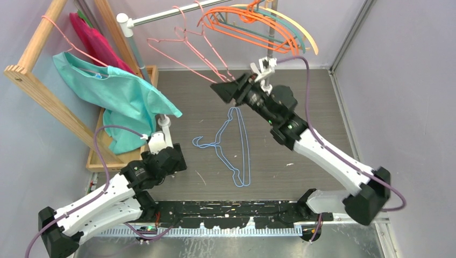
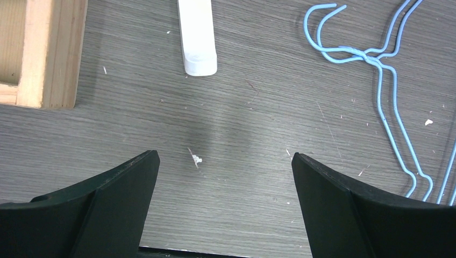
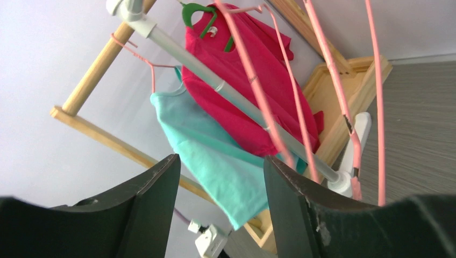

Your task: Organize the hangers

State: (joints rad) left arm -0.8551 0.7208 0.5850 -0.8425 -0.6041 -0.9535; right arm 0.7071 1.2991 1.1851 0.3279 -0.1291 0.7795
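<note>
Left gripper [image 2: 225,161] is hovering over the table [image 2: 253,107], fingers spread, at frame bottom. Right gripper [image 3: 220,161], likewise spread, is sitting beside pink hangers [image 3: 375,107] at upper middle.

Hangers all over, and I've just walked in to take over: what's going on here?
A two-arm robot is tidying them. The right gripper, open, is raised beside the pink wire hangers hanging on the rail. The left gripper, open, hovers low over the table near two light-blue hangers lying flat. Neither holds anything.
</note>
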